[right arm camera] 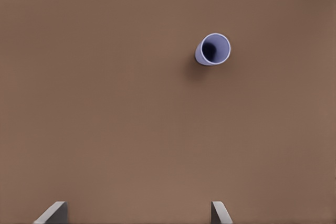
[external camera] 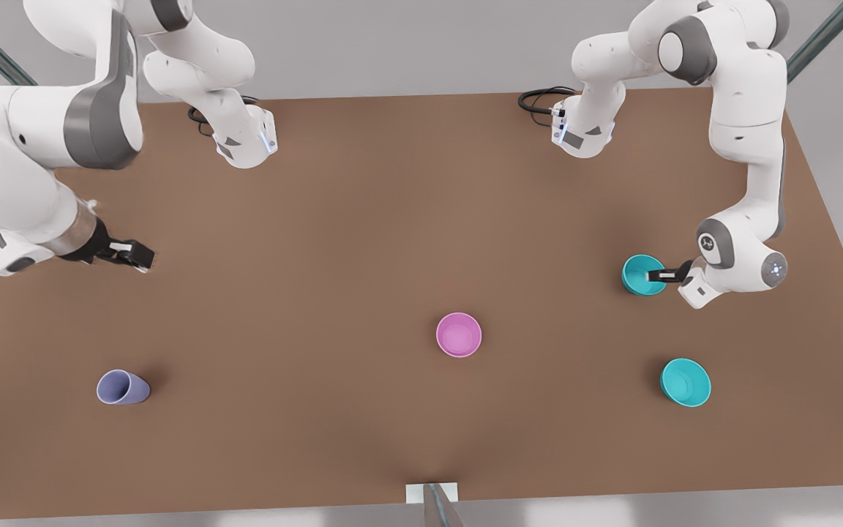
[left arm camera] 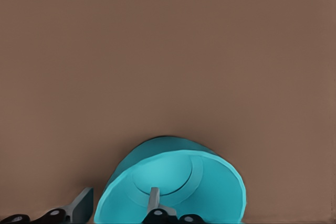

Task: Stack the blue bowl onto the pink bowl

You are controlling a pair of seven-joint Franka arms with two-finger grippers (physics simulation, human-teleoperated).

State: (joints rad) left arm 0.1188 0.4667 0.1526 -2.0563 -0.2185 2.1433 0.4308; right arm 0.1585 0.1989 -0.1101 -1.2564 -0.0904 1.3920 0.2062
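Meanwhile the left tool point(external camera: 654, 276) straddled the rim of the blue bowl point(external camera: 642, 275), one finger point(left arm camera: 153, 199) inside and one outside, on the tabletop point(external camera: 363, 219) (whether it pinched the wall I cannot tell). That bowl stood well apart from the pink bowl point(external camera: 459, 334). Farther from the pink bowl, the right tool point(external camera: 136, 255) waited, fingers spread, near a lavender cup point(external camera: 122, 387).

The pink bowl point(external camera: 459, 334) sat mid-table point(external camera: 363, 219). One teal bowl point(external camera: 643, 275) lay toward the front view's right, apparently straddled by the left gripper point(external camera: 654, 276); another teal bowl point(external camera: 685, 382) nearer. The cup point(external camera: 123, 387) stood far left.
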